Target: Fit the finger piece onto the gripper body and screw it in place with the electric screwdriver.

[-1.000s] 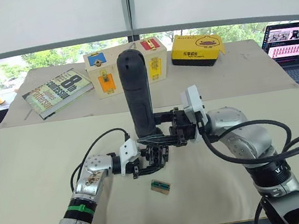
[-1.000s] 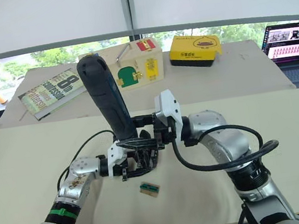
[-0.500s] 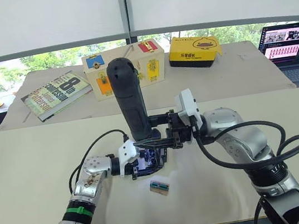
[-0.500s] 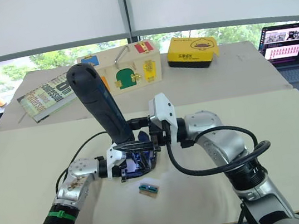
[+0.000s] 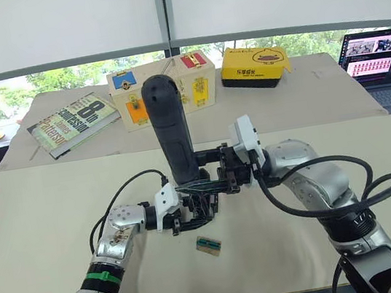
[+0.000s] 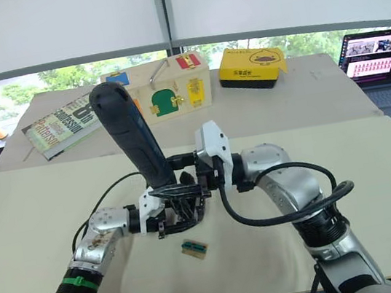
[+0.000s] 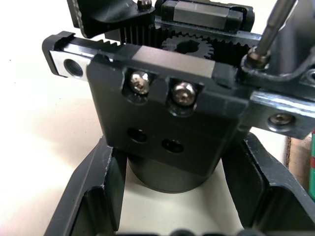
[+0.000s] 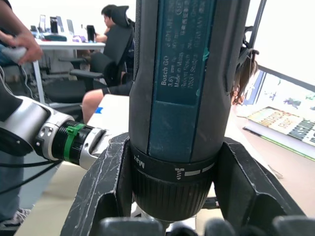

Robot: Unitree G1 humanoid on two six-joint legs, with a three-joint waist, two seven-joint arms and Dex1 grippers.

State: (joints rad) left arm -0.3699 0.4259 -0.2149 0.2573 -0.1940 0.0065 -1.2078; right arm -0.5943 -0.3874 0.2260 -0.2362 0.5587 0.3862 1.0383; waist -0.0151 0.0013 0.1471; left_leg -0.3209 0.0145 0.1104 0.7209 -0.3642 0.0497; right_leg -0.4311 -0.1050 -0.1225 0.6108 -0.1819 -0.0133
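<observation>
The electric screwdriver (image 5: 172, 131) stands nearly upright over the middle of the table, tip down, with my right gripper (image 5: 212, 181) shut around its lower barrel (image 8: 179, 98). Its thin metal bit (image 7: 273, 24) comes down onto a screw on the finger piece (image 7: 283, 73), which sits on the gripper body's toothed rail. The gripper body (image 7: 162, 118) is a black block with screws and a gear. It rests on the table with my left gripper (image 5: 185, 216) shut on its round base, one finger (image 7: 93, 196) on each side.
A small tan-and-green block (image 5: 209, 244) lies just in front of the grippers. At the back are a book (image 5: 74, 120), a wooden latch box (image 5: 168, 84), a yellow box (image 5: 257, 65) and a laptop (image 5: 381, 60). People (image 8: 106, 54) sit beyond the table.
The head camera shifted a second ago. A blue glow on the gripper body half a second ago is gone now. Both grippers keep their holds in about the same place.
</observation>
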